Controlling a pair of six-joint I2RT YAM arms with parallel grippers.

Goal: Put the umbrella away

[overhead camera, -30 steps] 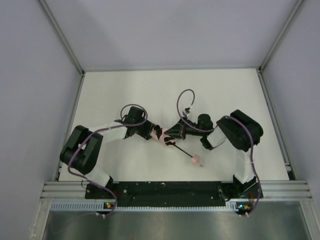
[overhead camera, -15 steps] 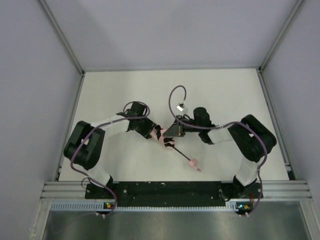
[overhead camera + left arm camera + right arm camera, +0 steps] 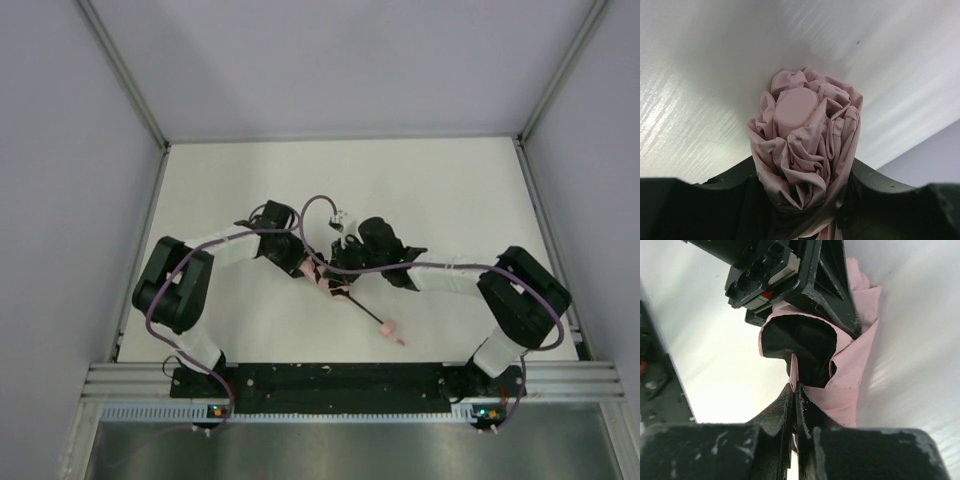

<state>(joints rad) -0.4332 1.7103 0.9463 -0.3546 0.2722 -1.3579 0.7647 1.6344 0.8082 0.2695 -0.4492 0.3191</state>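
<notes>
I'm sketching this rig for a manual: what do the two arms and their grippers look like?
Both the left arm and the right arm alternate bulky black joint housings with white links, and a thin purple cable loops along each. The left gripper and right gripper are black. In the right wrist view, the bodies of its jaws are scuffed with whitish flecks.

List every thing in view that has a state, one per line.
umbrella: canopy collapsed and bunched, shaft drawn out, handle lying on the table.
left gripper: closed around the bunched canopy.
right gripper: shut, pinching a fold of the pink fabric.
</notes>
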